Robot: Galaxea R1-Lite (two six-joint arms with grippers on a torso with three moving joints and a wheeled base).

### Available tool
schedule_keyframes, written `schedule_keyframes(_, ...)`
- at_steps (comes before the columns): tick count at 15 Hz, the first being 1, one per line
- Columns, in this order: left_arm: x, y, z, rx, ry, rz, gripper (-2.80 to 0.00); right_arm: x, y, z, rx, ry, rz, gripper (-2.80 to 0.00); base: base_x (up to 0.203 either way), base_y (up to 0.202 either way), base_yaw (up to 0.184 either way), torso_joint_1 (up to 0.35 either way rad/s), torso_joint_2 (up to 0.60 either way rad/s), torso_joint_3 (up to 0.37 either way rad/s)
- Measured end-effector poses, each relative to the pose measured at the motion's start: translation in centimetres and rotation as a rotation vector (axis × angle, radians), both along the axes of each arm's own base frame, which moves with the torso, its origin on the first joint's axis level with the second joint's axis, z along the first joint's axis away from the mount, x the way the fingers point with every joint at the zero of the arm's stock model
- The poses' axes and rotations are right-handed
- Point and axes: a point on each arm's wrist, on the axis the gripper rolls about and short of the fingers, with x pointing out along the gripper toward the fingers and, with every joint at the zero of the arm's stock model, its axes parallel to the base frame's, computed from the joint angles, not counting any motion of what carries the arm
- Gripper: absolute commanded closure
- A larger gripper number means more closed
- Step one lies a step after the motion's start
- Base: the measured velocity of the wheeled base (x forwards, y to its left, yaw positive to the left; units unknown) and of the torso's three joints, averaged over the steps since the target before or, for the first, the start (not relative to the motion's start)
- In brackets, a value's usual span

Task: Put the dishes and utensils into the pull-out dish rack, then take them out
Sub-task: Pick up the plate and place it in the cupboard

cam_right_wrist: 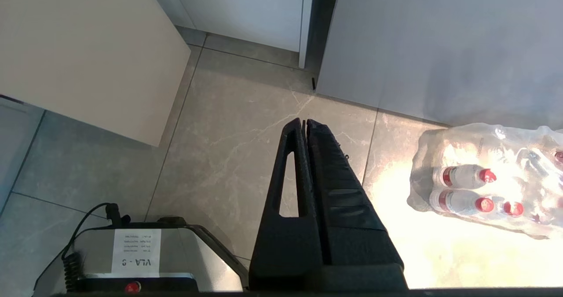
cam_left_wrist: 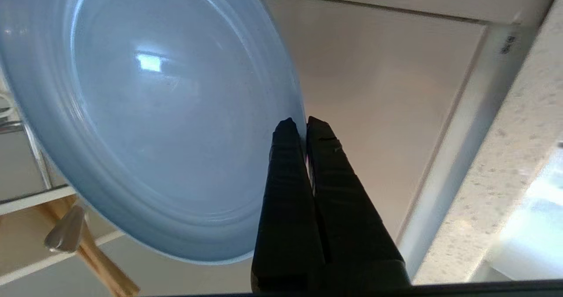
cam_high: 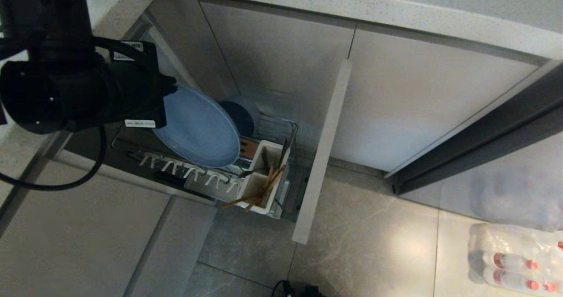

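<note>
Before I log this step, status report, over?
Left pincer shut on plate rim, over the rack. Right pincer shut, parked over floor. Bowl racked; chopsticks in caddy. Nothing blocking.

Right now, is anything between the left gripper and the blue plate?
No. The left gripper is already shut on the rim of the plate, holding it above the dish rack, where the bowl sits behind it.

My left arm reaches in from the upper left, and its left gripper (cam_left_wrist: 298,123) is pinched tight on the rim of the plate (cam_left_wrist: 149,112). My right gripper (cam_right_wrist: 304,123) hangs parked, fingers together, pointing about level.
</note>
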Motion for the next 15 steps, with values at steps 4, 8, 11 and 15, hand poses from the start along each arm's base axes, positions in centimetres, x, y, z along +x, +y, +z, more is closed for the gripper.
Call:
schedule_keyframes(4, -0.1, 0.6, -0.4, -0.003, 0.003, 0.0, 0.0, 0.0, 0.0, 0.0, 0.0, 0.0, 0.0, 0.0, 0.0, 0.0, 0.0, 0.0, 0.0, 0.0)
schedule_keyframes(8, -0.1, 0.8, -1.0, -0.001, 0.019, 0.007, 0.0, 0.0, 0.0, 0.0, 0.0, 0.0, 0.0, 0.0, 0.0, 0.0, 0.0, 0.0, 0.0, 0.0)
schedule_keyframes(11, -0.1, 0.8, -1.0, -0.012, 0.013, -0.001, 0.0, 0.0, 0.0, 0.0, 0.0, 0.0, 0.0, 0.0, 0.0, 0.0, 0.0, 0.0, 0.0, 0.0)
schedule_keyframes(15, 0.1, 1.1, -1.5, -0.025, 0.002, -0.022, 0.0, 0.0, 0.0, 0.0, 0.0, 0.0, 0.0, 0.0, 0.0, 0.0, 0.0, 0.0, 0.0, 0.0)
